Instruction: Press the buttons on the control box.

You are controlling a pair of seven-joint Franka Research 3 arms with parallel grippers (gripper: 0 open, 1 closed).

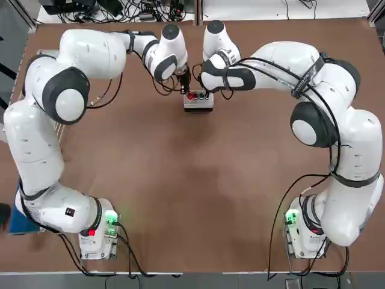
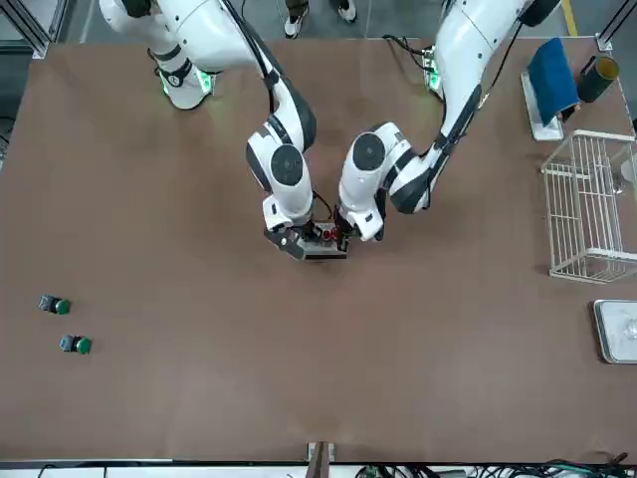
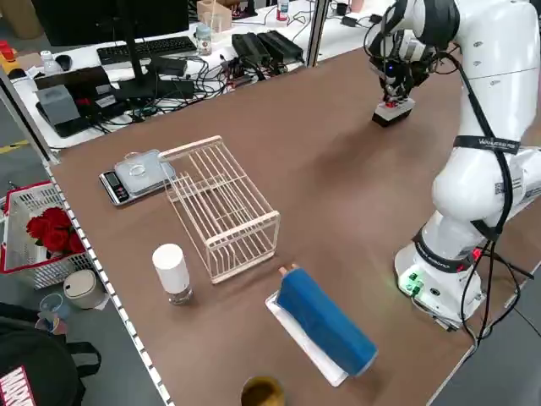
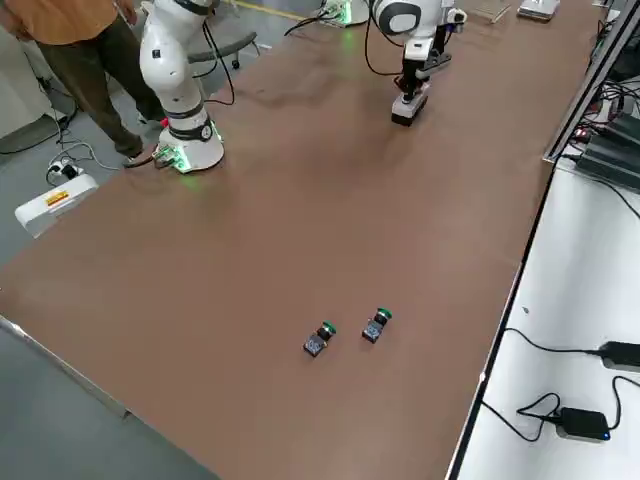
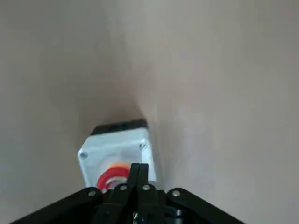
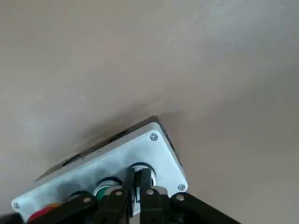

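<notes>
The arms reach from the near edge of the surface (image 1: pixel 192 180) to the far middle, where the small white box (image 1: pixel 198 102) sits. Its buttons (image 1: pixel 198 95) run in a row on top.

The left hand (image 5: pixel 138 175) has its fingers pinched shut, holding nothing, with the tips over a red button (image 5: pixel 112 176) at one end. The right hand (image 6: pixel 138 179) is pinched shut too, empty, with its tips on the dark button (image 6: pixel 139 167) at the other end.

The box looks light and loose on the surface. A push that is not straight down could tip it or slide it away. The tips are thin, so they could slip off a round button. The two hands are close together and could bump.

Far off at one side lie two loose green button parts (image 2: pixel 66 325).
</notes>
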